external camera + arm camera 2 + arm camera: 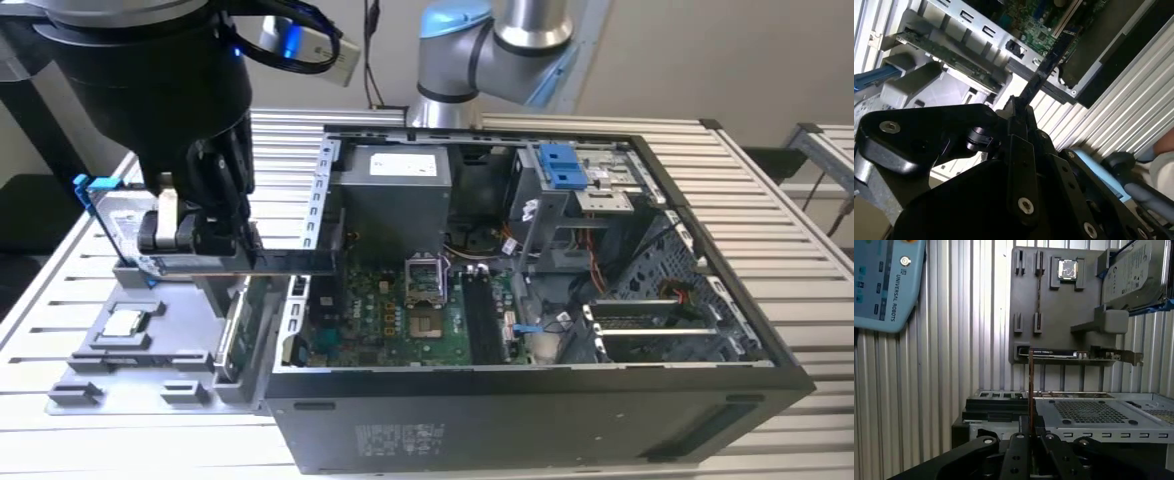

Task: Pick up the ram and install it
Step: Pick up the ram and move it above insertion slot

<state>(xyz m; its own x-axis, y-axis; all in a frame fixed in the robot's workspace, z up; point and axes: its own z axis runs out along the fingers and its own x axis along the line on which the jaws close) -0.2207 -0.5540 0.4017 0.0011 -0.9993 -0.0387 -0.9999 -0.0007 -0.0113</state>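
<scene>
One ram (1031, 385) in end effector (1031, 426), case wall (318, 190) at tip

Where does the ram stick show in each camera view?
Exterior view: the ram juts level from the gripper toward the case.
Second wrist view: a dark strip running from the gripper toward the case.
First wrist view: edge-on, a thin line pointing toward the grey holder.
Shared landmark: the grey holder.

ram (1046, 65) dark, near black. gripper (1031, 432) black. motherboard (400, 320) green. tray (1054, 310) grey. table (761, 190) silver, ribbed. hard drive rails (91, 186) blue.
</scene>
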